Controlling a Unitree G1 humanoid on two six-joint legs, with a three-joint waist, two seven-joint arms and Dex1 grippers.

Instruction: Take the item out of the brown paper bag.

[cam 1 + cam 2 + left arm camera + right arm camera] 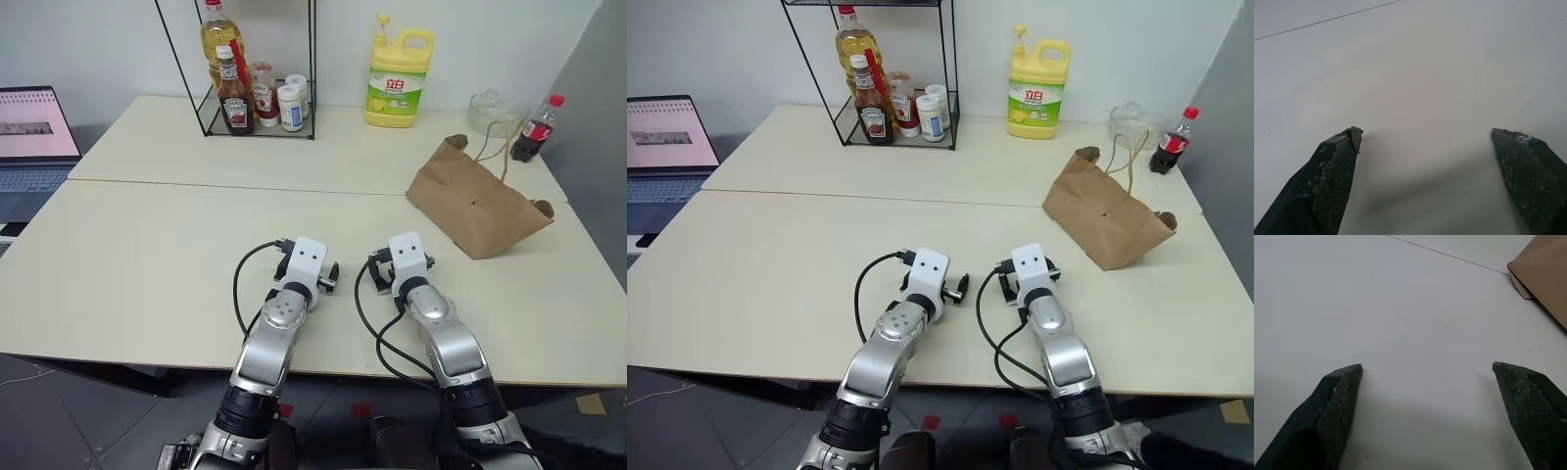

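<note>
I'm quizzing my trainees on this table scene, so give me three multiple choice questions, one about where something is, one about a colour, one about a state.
1. Where does the brown paper bag lie?
A. inside the wire rack
B. on the table ahead and to the right of the right gripper
C. on the laptop

2. What colour is the cap of the dark cola bottle?
A. red
B. green
C. white

3. How do the two grippers stand?
A. both shut on the bag
B. left open, right shut
C. both open and holding nothing

Answers:
1 B: the bag rests on the table beyond the right gripper, toward the right edge.
2 A: its cap shows red beside the clear plastic tub.
3 C: each wrist view shows bare table between wide fingers, for the left gripper too.
</note>
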